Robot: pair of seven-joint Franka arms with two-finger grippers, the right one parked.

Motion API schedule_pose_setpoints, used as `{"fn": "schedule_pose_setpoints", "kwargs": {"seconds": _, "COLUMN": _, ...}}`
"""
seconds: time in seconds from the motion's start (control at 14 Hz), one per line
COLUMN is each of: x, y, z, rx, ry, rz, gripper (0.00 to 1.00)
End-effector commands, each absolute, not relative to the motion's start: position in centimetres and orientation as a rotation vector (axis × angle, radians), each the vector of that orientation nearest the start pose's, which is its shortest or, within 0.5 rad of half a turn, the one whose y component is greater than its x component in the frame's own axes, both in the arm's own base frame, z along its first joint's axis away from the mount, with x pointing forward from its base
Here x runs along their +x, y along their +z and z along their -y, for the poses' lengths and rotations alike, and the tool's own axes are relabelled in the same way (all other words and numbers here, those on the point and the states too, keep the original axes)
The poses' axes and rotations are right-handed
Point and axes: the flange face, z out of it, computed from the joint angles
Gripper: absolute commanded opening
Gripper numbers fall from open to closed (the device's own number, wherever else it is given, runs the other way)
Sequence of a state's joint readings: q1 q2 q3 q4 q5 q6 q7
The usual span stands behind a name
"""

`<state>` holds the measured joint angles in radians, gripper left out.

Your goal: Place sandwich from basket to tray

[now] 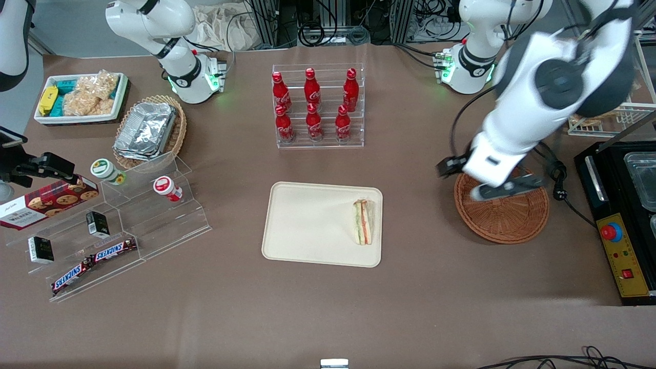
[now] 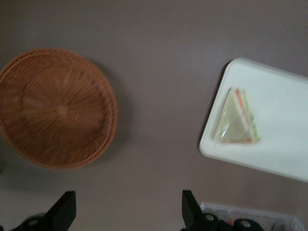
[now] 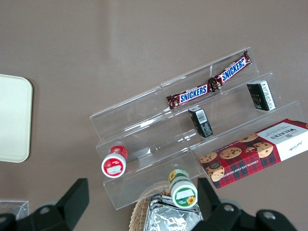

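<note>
**Desk:** Where does the sandwich (image 1: 363,222) lie?

**Photographer:** On the tray (image 1: 307,225), close to the tray's rim at the working arm's end, and clear of the basket (image 1: 505,218). The front view shows it lying with its long axis running from the edge nearest the front camera toward the bottle rack (image 1: 318,105). Its striped filling edge, orange, green and pink, faces the tray's middle.

**Desk:** What does the working arm's wrist view add?

**Photographer:** The wedge's flat white triangular face under clear wrap (image 2: 236,118), with one corner pointing away from the end effector and the layered edge turned away from the basket (image 2: 57,108). It also shows the basket's woven floor with nothing in it, which the arm partly covers in the front view.

**Desk:** And the end effector?

**Photographer:** The end effector (image 1: 487,179) hangs above the basket's rim that is farther from the front camera. In the wrist view its two dark fingers (image 2: 62,209) stand wide apart over bare brown worktop (image 2: 159,72), holding nothing.

**Desk:** Anything only the parked arm's wrist view catches?

**Photographer:** The clear stepped shelf close up, with Snickers bars (image 3: 209,84) and a cookie box (image 3: 255,151), well apart from the tray (image 3: 14,118).
</note>
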<state>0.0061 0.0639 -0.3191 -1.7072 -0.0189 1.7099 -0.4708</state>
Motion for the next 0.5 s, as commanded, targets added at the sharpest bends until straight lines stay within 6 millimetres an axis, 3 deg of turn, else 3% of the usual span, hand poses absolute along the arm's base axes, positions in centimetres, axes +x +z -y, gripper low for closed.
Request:
{"fn": "schedule_pose_setpoints", "kwargs": {"seconds": 0.0, "x": 52.2, "y": 57.3, "z": 12.2, "rx": -3.149, "ry": 0.188, "rz": 0.132, "gripper": 0.99}}
{"fn": "schedule_pose_setpoints", "kwargs": {"seconds": 0.14, "x": 51.3, "y": 59.3, "z": 9.5, "rx": -3.149, "ry": 0.167, "rz": 0.143, "gripper": 0.99}}
{"fn": "schedule_pose_setpoints", "kwargs": {"seconds": 0.43, "x": 52.9, "y": 60.1, "z": 8.9, "rx": -3.151, "ry": 0.133, "rz": 0.154, "gripper": 0.99}}
